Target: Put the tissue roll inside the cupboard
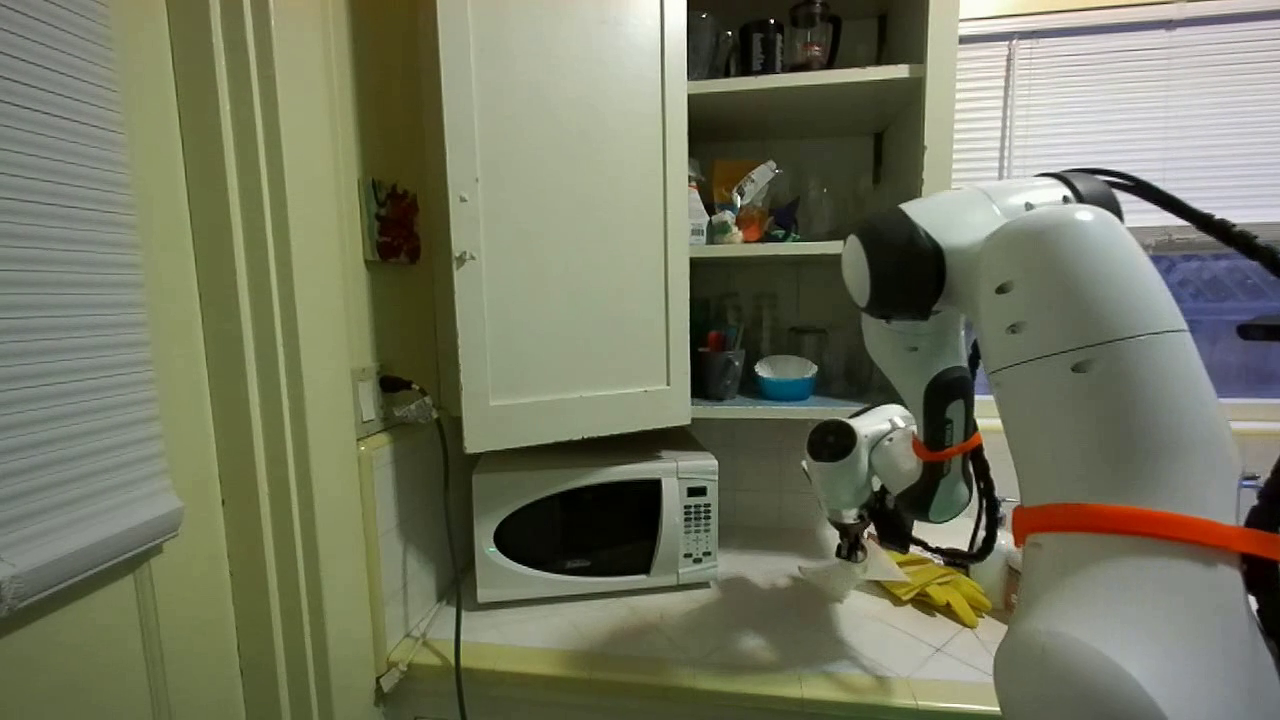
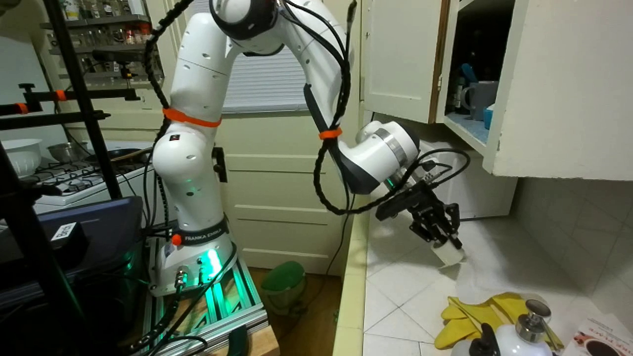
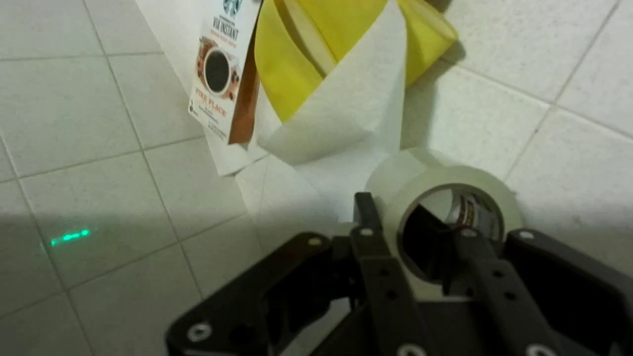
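1. Evidently, the task is only part done: the tissue roll [image 2: 449,254] is grasped by the pincer [image 2: 447,242], but it is not yet placed inside the cupboard [image 1: 810,150].
2. Access is already given — the door [image 1: 570,220] is swung aside, and the shelves [image 1: 806,80] are exposed in an exterior view, with a blue bowl [image 1: 786,381] seated on the lowest one shown.
3. Left to be done, it is judged: the roll is to be raised from its low position, carried across to a shelf, set down and let go.
4. Near the counter [image 2: 395,301], well below the shelves, the roll is held at a tilt; whether that surface is touched by its lower edge cannot be told.
5. By the wrist view, the pincer appears clenched on the roll's wall: one finger [image 3: 367,212] is set just outside the paper, while the other is lodged within the hollow core.
6. A loose sheet [image 3: 363,101] is trailed from the roll, across part of the yellow gloves [image 1: 938,590] in that view — it may be dragged or snagged when the lift is made.
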Controlling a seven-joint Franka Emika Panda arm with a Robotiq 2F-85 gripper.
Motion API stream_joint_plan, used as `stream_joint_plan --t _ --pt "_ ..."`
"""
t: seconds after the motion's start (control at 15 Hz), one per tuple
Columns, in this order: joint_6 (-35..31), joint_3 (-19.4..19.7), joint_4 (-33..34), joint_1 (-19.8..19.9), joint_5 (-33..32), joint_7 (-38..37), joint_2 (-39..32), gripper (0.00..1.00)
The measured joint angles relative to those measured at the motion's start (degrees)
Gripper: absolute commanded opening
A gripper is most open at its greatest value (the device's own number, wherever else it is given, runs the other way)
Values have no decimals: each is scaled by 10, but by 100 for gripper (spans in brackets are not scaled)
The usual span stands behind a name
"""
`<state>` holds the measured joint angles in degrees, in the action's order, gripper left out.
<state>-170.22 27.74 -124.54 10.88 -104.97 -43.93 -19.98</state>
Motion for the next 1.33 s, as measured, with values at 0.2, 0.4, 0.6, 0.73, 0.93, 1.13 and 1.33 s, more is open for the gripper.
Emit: stream_joint_plan --t 0.2,0.4,0.6,0.73,0.93,1.13,1.33 --pt "-107 12 -38 12 -68 2 80 4" --pt "-221 21 -67 41 -117 37 152 4" --pt "-314 45 -85 75 -146 80 219 4" --pt "-357 64 -94 93 -159 95 260 4" --pt "-401 76 -104 114 -168 93 315 4" --pt "-408 72 -119 119 -150 64 377 4" --pt "-378 39 -130 132 -132 -7 433 4"
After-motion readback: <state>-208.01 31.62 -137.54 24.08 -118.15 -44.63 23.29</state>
